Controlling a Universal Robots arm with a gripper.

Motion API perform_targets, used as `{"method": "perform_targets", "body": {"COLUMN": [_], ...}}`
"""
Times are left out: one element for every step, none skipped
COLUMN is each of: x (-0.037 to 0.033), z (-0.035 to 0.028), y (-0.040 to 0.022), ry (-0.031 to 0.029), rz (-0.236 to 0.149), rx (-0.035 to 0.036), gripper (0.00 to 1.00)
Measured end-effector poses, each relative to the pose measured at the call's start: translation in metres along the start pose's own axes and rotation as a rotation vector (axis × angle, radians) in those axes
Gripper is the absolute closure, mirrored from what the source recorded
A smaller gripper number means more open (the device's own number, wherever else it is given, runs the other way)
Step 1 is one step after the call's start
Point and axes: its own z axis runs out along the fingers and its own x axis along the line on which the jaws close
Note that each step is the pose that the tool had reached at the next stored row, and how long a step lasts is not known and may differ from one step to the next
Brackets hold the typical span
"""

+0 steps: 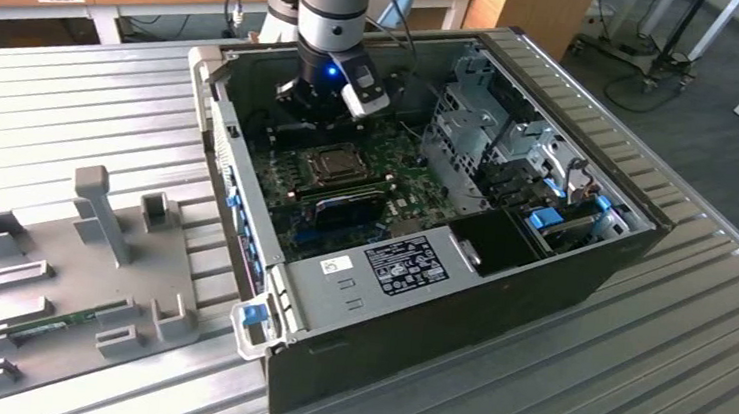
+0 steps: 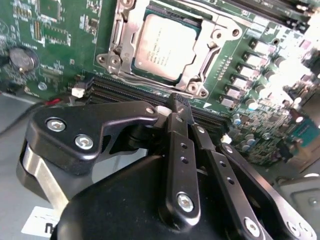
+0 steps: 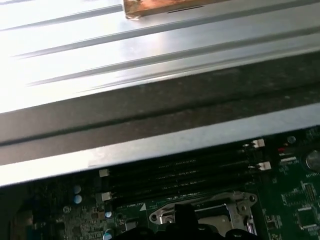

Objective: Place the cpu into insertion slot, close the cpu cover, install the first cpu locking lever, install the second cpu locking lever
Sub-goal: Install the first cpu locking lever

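The cpu (image 2: 167,45), a square chip with a silver-grey top, lies in the insertion slot (image 1: 340,164) of the green motherboard inside the open computer case. The cpu cover (image 2: 123,37), a silver frame plate, lies flat around the chip; its edge also shows in the first wrist view (image 3: 210,212). My gripper (image 2: 177,102) hovers just off the socket, over the black memory slots (image 2: 130,92), its black fingers together with nothing between them. In the exterior view the gripper (image 1: 328,113) hangs over the board, behind the socket. Its dark tip (image 3: 185,219) sits by the cover's edge.
The case's metal wall (image 3: 150,145) stands close beyond the memory slots (image 3: 180,175). A drive cage (image 1: 497,128) and cables fill the case on the exterior view's right. A grey fixture plate (image 1: 84,262) lies on the ribbed metal table (image 1: 70,111). A coin battery (image 2: 20,57) sits on the board.
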Motion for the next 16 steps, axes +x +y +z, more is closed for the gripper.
{"method": "perform_targets", "body": {"x": [0.0001,0.0001,0.0,0.0,0.0,0.0,0.0,0.0,0.0,0.0,0.0,0.0,0.0,0.0,0.0001,0.0001], "z": [0.0002,0.0003,0.0004,0.0006,0.0009,0.0011,0.0012,0.0013,0.0015,0.0015,0.0015,0.0015,0.0015,0.0014,0.0015,0.0014], "y": [-0.0001,-0.0001,-0.0001,-0.0001,-0.0001,-0.0001,-0.0001,-0.0002,-0.0002,-0.0002,-0.0002,-0.0003,-0.0003,-0.0003,-0.0002,-0.0002], "ry": [0.0004,0.0001,-0.0004,-0.0013,-0.0026,-0.0039,-0.0041,-0.0038,-0.0035,-0.0032,-0.0032,-0.0032,-0.0032,-0.0032,-0.0033,-0.0032], "rz": [-0.014,-0.028,-0.041,-0.055,-0.069,-0.081,-0.094,-0.106,-0.117,-0.124,-0.126,-0.126,-0.126,-0.126,-0.126,-0.126], "rx": [-0.0006,-0.001,-0.0013,-0.0013,-0.0007,0.0005,0.0024,0.0053,0.0086,0.0124,0.0144,0.0147,0.015,0.0156,0.0197,0.0287], "gripper": [0.9,0.9,0.9,0.9,0.9,0.9,0.9,0.9,0.9,0.9,0.9,0.9,0.9,0.9,0.9,0.9]}}
